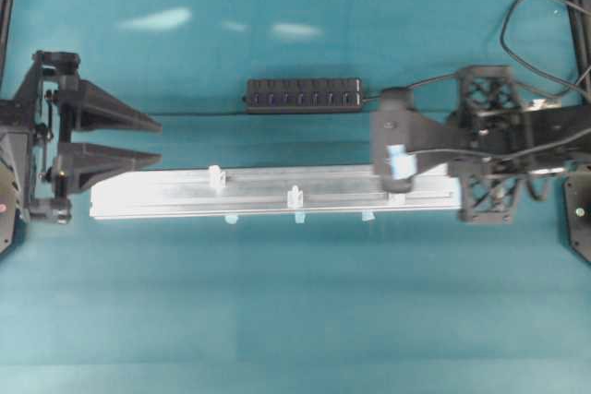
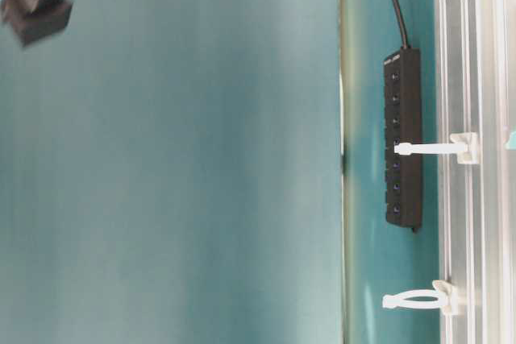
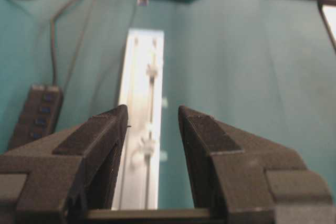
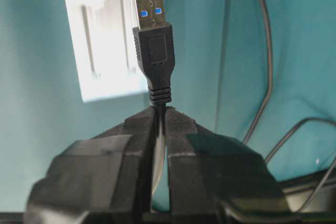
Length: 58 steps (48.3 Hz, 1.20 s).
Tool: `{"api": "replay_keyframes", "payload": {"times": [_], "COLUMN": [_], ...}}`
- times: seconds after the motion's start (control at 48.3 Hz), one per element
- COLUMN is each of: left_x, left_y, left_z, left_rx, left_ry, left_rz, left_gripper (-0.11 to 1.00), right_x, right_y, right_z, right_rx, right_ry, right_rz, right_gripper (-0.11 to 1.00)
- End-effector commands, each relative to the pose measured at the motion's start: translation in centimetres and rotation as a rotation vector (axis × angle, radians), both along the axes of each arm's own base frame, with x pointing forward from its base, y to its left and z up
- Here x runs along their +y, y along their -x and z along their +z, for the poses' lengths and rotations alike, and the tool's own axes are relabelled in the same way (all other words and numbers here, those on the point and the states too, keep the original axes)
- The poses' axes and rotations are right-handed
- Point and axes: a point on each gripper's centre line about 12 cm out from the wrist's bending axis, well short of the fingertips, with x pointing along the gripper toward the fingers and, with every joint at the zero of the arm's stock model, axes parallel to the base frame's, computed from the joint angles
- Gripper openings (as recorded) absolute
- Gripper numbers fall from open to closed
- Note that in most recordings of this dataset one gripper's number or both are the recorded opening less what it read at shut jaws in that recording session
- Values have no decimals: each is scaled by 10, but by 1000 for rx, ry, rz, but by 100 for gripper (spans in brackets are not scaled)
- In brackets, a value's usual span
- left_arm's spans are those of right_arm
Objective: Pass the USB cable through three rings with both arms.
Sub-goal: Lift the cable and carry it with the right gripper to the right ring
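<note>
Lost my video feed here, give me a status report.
Right gripper shut on USB cable, plug free above rail. Left gripper open, empty, at rail's left end. Three rings unthreaded. Nothing blocking.

R gripper (image 4: 160, 116) clamped on USB cable (image 4: 155, 51), plug upright, silver rail (image 4: 105, 35) behind

I see even, bright overhead light with three glare patches on the teal tabletop (image 1: 185, 320). The long silver aluminium rail (image 3: 140, 108) washes out, soft-focused, in both wrist views.
</note>
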Motion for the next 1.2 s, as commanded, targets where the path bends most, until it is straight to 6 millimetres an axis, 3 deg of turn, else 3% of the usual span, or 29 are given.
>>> {"api": "replay_keyframes", "payload": {"times": [0.0, 0.373, 1.18], "left_x": [4, 8, 10], "left_y": [-4, -20, -44], "left_z": [14, 12, 9], "left_rx": [-41, -22, 18], "left_ry": [-4, 0, 9], "left_rz": [15, 25, 29], "left_gripper": [47, 48, 59], "right_x": [-4, 0, 8], "right_y": [12, 43, 54], "right_z": [6, -23, -80], "right_rx": [-57, -68, -118], "right_ry": [-3, -26, -105], "right_rz": [-34, -56, -28], "right_gripper": [-9, -9, -9]}}
